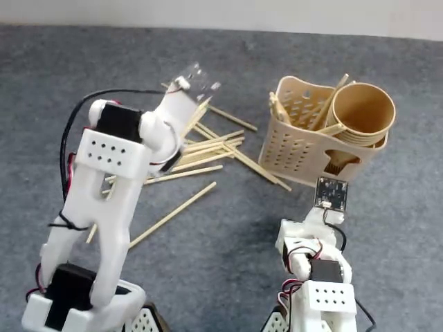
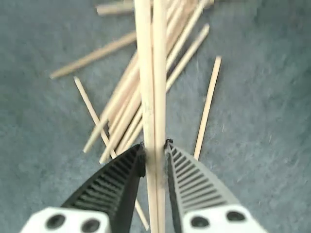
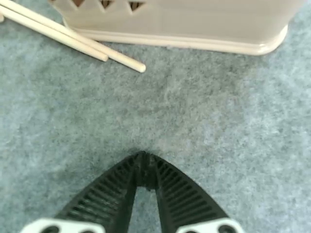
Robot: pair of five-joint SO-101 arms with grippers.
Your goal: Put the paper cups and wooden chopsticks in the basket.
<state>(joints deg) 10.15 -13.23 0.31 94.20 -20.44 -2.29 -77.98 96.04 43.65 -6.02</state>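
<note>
Nearest the front edge of the grey table (image 1: 387,235), the right gripper (image 3: 145,161) hung low over the bare cloth, jaws pressed together with nothing between them. Just beyond it stood the foot of the basket (image 3: 204,22), and two chopstick ends (image 3: 77,42) lay on the cloth just beside that foot. Over on the left half, a lone chopstick (image 1: 173,214) lay slantwise by itself, nearer the front than the rest. Past it, the left gripper (image 2: 155,151) was clamped on a pair of chopsticks (image 2: 151,73) – two sticks side by side, running straight out between the ribbed fingers (image 2: 116,179) – and it was raised above the loose pile (image 1: 211,149), a fan of sticks spread across the middle of the table. Toward the far right the basket, perforated and beige, leaned a little, its lower side touching the tips of that pile. Inside it sat the paper cups (image 1: 363,111), nested in one stack with the mouth tipped toward the camera – and a few stowed chopsticks (image 1: 325,107) poked up beside them against the basket's wall.
</note>
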